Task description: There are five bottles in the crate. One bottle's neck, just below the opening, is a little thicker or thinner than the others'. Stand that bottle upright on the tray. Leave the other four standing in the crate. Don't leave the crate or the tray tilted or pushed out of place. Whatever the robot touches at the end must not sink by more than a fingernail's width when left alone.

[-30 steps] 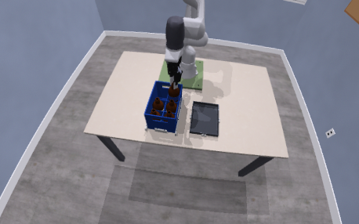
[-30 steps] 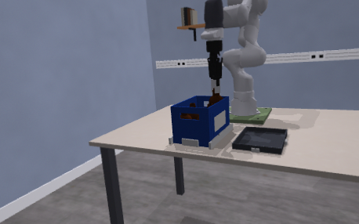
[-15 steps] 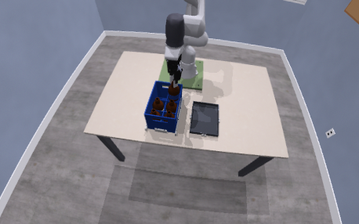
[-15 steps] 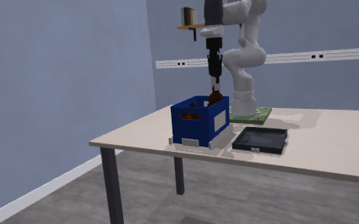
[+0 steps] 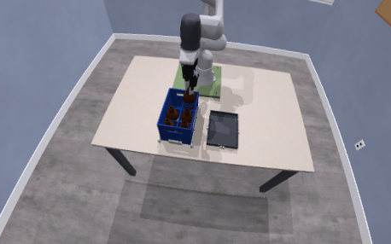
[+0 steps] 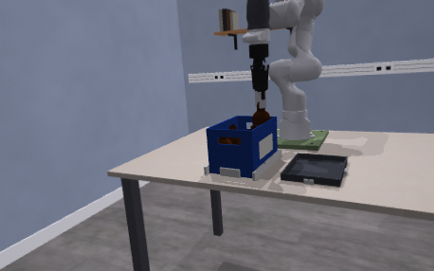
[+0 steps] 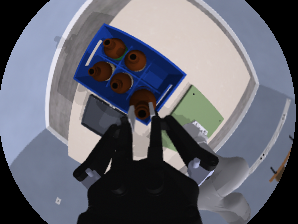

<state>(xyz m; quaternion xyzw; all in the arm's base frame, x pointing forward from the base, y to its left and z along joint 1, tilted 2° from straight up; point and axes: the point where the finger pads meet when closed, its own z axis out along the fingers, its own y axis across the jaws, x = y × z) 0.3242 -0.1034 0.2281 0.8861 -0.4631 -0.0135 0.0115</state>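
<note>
One bottle (image 5: 189, 98) (image 6: 262, 117) (image 7: 143, 100) hangs neck-up in the narrowed tool (image 5: 190, 90) (image 6: 261, 105) (image 7: 142, 109), above the crate (image 5: 179, 136) (image 6: 230, 158) (image 7: 165, 74); the tray (image 5: 223, 130) (image 6: 315, 168) (image 7: 102, 114) lies beyond the crate's near long wall

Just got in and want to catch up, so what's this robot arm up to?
The gripper holds a brown bottle by its neck, partly raised at one corner of the blue crate. Four others stand inside. The dark tray beside it has no bottle yet.
</note>
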